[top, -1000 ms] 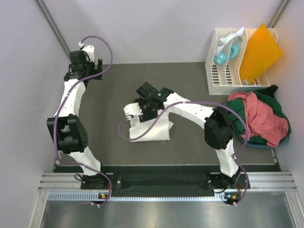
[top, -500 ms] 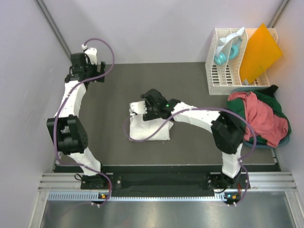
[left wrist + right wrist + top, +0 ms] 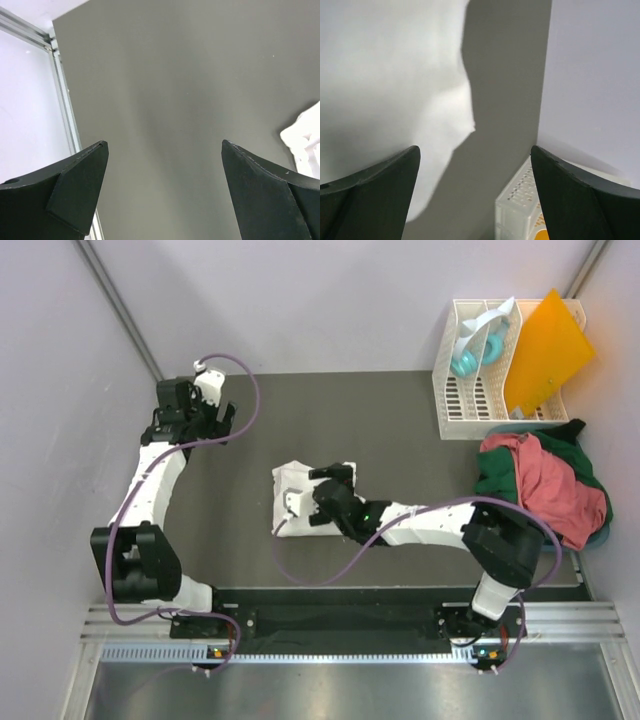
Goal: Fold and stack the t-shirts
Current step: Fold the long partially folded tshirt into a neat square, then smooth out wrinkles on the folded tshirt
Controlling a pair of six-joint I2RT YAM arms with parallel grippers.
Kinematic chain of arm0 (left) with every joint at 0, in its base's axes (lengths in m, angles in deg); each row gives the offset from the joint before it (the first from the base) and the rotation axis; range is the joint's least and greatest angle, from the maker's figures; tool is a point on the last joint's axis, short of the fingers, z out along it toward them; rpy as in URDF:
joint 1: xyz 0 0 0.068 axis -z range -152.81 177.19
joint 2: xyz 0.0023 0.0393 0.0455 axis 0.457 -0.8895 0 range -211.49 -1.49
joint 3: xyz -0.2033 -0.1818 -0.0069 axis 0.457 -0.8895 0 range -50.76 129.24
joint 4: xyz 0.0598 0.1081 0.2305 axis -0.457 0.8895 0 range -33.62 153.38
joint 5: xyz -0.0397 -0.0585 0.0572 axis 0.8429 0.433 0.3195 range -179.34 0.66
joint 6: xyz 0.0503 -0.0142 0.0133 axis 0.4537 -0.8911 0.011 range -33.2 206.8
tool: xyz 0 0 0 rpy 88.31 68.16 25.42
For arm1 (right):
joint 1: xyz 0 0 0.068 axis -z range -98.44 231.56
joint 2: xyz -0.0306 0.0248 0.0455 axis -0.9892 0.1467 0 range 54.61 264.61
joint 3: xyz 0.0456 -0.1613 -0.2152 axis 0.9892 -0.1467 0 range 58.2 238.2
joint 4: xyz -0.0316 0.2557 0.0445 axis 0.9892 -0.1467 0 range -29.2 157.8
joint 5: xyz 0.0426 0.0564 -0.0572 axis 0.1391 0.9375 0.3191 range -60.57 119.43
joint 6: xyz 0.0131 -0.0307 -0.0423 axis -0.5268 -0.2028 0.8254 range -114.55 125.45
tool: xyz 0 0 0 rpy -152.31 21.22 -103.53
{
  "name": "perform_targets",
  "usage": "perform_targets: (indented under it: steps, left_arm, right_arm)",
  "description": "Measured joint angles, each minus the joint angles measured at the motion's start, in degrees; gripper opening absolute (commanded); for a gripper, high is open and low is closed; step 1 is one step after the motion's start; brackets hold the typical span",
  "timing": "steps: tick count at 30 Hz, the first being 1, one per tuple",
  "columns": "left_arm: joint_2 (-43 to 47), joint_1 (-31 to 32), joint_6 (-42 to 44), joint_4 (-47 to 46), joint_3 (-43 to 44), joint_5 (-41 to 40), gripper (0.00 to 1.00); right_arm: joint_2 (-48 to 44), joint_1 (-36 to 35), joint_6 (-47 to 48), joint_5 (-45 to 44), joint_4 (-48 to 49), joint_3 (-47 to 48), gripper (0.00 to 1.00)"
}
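The white t-shirt (image 3: 297,498) lies folded in a small bundle on the dark table, left of centre. My right gripper (image 3: 330,480) rests low over its right side, open and empty. In the right wrist view the white cloth (image 3: 390,75) fills the upper left beyond the open gripper (image 3: 475,150). My left gripper (image 3: 198,412) is open and empty at the far left of the table. Its wrist view shows bare table between the open gripper (image 3: 164,145) and a corner of white cloth (image 3: 306,140) at the right edge. The salmon-red t-shirt (image 3: 548,490) and the dark green t-shirt (image 3: 495,475) lie heaped at the right.
The heap sits in a blue basket (image 3: 548,546) at the right edge. A white slatted rack (image 3: 468,390) with an orange sheet (image 3: 545,350) and a teal object (image 3: 468,358) stands at the back right. The rack also shows in the right wrist view (image 3: 517,212). Walls close both sides.
My right arm has swung down and toward the near edge, and its gripper still sits over the white shirt. The cloth still lies flat. My left gripper moved slightly right and nearer.
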Motion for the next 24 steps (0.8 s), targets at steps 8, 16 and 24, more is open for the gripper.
perform_targets:
  steps: [8, 16, 24]
  left_arm:
    - [1.4, 0.0, 0.5, -0.2, 0.0, 0.0, 0.99]
    - [4.6, 0.0, 1.5, -0.8, -0.8, 0.2, 0.99]
    - [4.7, 0.0, 1.4, -1.2, -1.2, 2.7, 0.99]
  right_arm:
    - [13.7, -2.9, -6.7, -8.4, 10.3, 0.1, 0.93]
    - [17.1, -3.3, -6.8, -12.7, 8.7, 5.2, 0.92]
    - [12.5, -2.8, -4.9, -8.4, -5.1, 10.8, 0.94]
